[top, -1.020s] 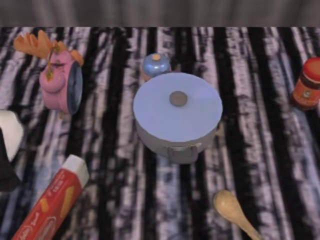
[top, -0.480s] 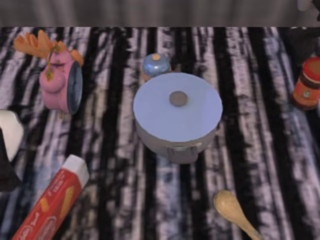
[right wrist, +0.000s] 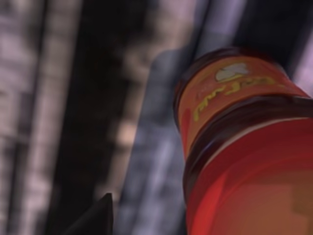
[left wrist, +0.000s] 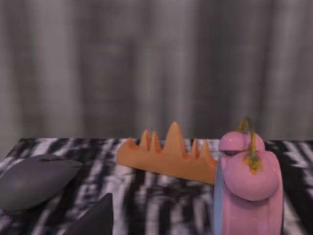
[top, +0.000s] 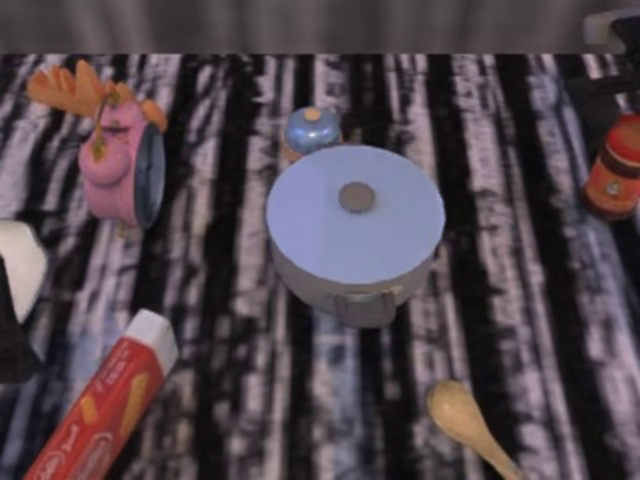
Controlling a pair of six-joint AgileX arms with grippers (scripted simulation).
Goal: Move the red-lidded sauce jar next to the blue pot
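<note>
The red-lidded sauce jar (top: 614, 168) stands at the table's right edge, well to the right of the blue pot (top: 355, 225), which sits in the middle with its pale-blue lid on. My right gripper (top: 603, 96) hangs just behind the jar, above the striped cloth, and is open. In the right wrist view the jar (right wrist: 244, 142) fills the near side, and one dark fingertip (right wrist: 99, 216) shows beside it without touching. My left gripper (top: 12, 300) is parked at the left edge, open, with one fingertip (left wrist: 96, 218) in view.
A pink clock stands at the back left, with a separate orange spiky object behind it. A small blue dome with an orange knob (top: 312, 128) sits right behind the pot. A toothpaste tube (top: 100, 405) lies front left and a wooden spoon (top: 465, 420) front right. A grey rounded object (left wrist: 34, 181) lies near the left gripper.
My right arm has come into view at the top right corner and moved down toward the jar. The jar, the pot and the left arm have stayed put.
</note>
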